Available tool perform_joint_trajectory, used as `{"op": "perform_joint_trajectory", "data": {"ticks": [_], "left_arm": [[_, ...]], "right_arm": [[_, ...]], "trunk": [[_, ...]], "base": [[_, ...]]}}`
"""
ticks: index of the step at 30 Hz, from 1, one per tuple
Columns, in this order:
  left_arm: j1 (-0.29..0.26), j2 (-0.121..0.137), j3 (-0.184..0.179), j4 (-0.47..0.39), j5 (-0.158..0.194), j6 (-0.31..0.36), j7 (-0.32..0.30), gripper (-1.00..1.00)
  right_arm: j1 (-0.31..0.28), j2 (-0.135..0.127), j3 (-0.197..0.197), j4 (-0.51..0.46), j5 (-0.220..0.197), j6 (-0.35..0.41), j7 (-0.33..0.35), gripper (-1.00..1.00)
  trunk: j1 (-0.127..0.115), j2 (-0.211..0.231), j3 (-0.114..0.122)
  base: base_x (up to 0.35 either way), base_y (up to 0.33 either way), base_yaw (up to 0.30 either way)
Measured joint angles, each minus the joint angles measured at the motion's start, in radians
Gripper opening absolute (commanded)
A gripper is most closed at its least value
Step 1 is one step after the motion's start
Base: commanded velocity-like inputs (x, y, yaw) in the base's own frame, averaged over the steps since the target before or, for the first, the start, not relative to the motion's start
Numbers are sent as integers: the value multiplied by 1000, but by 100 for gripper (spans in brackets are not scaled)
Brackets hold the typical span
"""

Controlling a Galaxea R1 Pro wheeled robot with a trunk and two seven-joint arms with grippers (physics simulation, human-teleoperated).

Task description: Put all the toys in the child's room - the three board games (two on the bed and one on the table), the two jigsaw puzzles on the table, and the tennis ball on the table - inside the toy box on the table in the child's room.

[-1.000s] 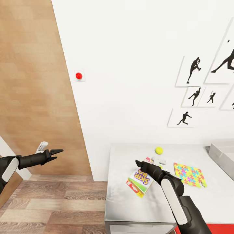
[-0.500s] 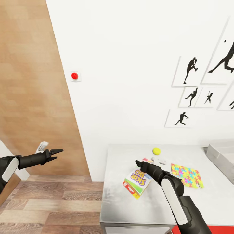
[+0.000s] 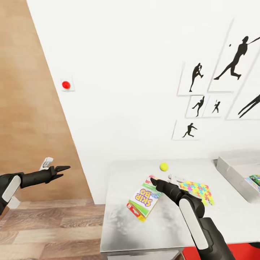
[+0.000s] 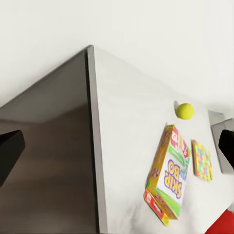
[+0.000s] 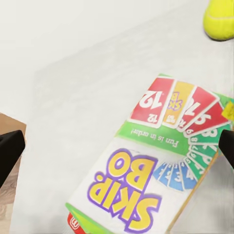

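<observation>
Hovering right pincer (image 3: 154, 181) over board game (image 3: 143, 198), table (image 3: 119, 224) edge near

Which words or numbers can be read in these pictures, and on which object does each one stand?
"SKIP BO": large letters on the board game box lying on the table.
"12": on the red card printed on that box.
"Fun is in order!": my best reading of the small green line there.
Other card numbers: some can be read, such as 9 and 8.

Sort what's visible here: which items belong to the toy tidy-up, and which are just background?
Job items: Skip-Bo board game, tennis ball, jigsaw puzzle, toy box, all on the table.

Background: red wall button, silhouette pictures, wooden door.
</observation>
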Motion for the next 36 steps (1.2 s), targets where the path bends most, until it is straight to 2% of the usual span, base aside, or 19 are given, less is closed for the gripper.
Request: {"op": "perform_joint_trajectory", "data": {"ticks": [10,36], "left_arm": [[0,0,0,0,1,-1,-2,100],[0,0,0,0,1,0,-2,100]], "right_arm": [[0,0,0,0,0,1,1,100],[0,1,7,0,0,1,1,100]], "trunk": [[0,0,-4],[0,0,-16]], "base": [[95,-15,-263],[3,0,-265]]}}
